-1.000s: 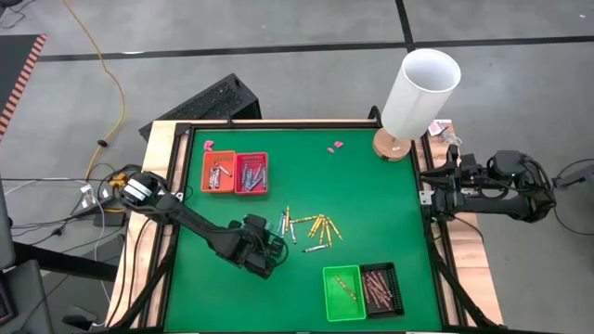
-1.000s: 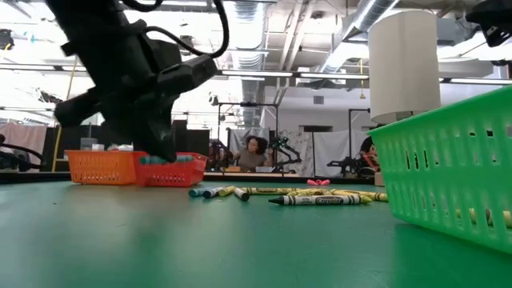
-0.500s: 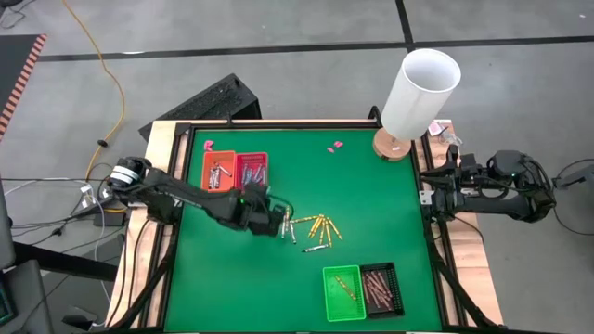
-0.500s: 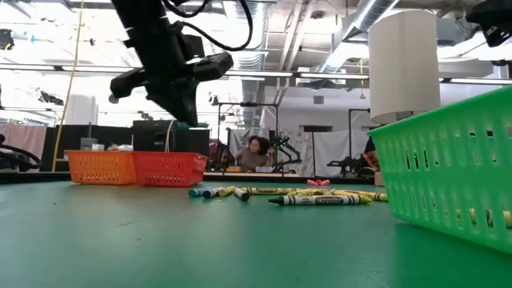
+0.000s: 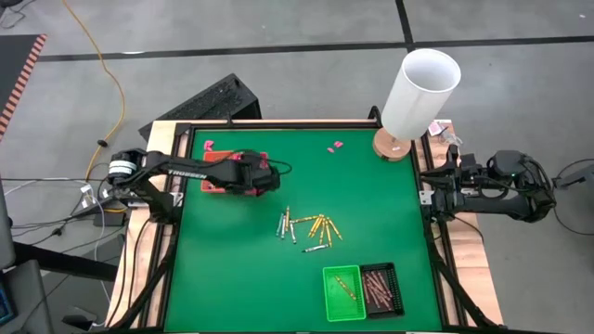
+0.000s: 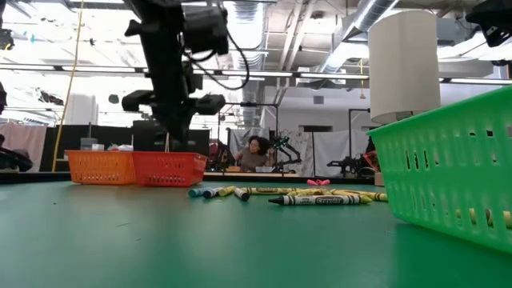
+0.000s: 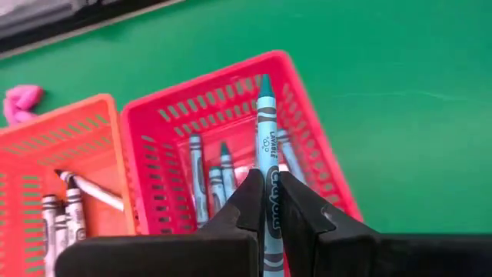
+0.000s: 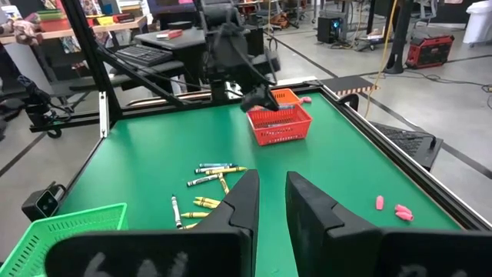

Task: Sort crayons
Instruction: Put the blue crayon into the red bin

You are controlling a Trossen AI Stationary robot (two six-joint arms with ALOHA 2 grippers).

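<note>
A blue crayon (image 7: pixel 266 154) is gripped between the closed fingers of the left pincer (image 7: pixel 267 201), held above the red tray (image 7: pixel 307 146) at about ten o'clock on the green worktop (image 5: pixel 371 195). Its long axis runs straight out past the fingertips, tip pointing away from the pincer over the tray. The right pincer (image 8: pixel 270 192) is parked at the three o'clock edge, fingers slightly apart and holding nothing; loose crayons (image 5: pixel 311 226) lie mid-worktop, with a workshop room seen beyond.

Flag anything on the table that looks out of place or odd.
Pink scraps lie loose on the green mat near the far edge, with more behind the orange basket; they are not crayons and sit in no basket. Otherwise only the unsorted crayons lie scattered mid-table.
</note>
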